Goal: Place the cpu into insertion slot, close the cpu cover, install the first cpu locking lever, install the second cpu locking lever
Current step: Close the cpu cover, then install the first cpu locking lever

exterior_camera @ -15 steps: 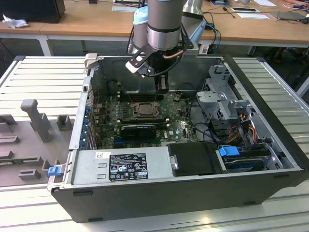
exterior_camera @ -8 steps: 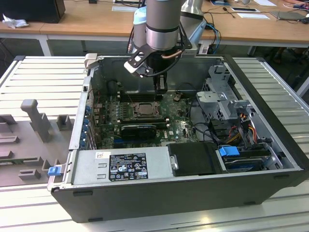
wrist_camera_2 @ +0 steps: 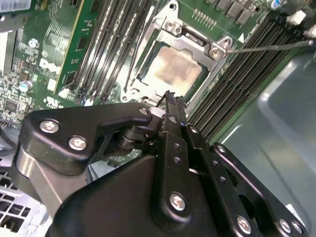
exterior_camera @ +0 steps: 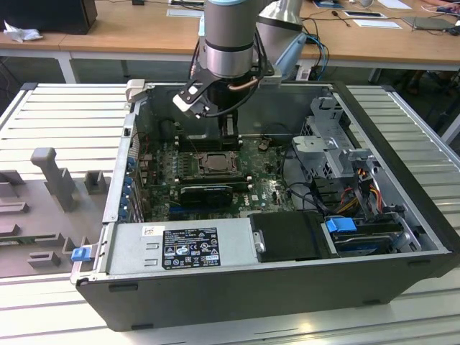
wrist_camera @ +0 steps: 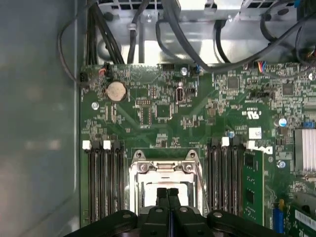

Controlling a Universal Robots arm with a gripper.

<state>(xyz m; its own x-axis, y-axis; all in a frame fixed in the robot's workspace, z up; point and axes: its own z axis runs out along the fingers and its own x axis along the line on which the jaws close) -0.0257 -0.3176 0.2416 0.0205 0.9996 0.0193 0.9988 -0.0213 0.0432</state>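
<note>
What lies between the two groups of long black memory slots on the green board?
In the first wrist view, the cpu cover lies there, down around the cpu.

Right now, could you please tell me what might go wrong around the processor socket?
The shut black gripper hangs above the dull silver square cpu framed by the thin silver cpu cover; a drift down could scratch them. The thin metal locking lever juts over the long black memory slots and might slip and strike them.
</note>
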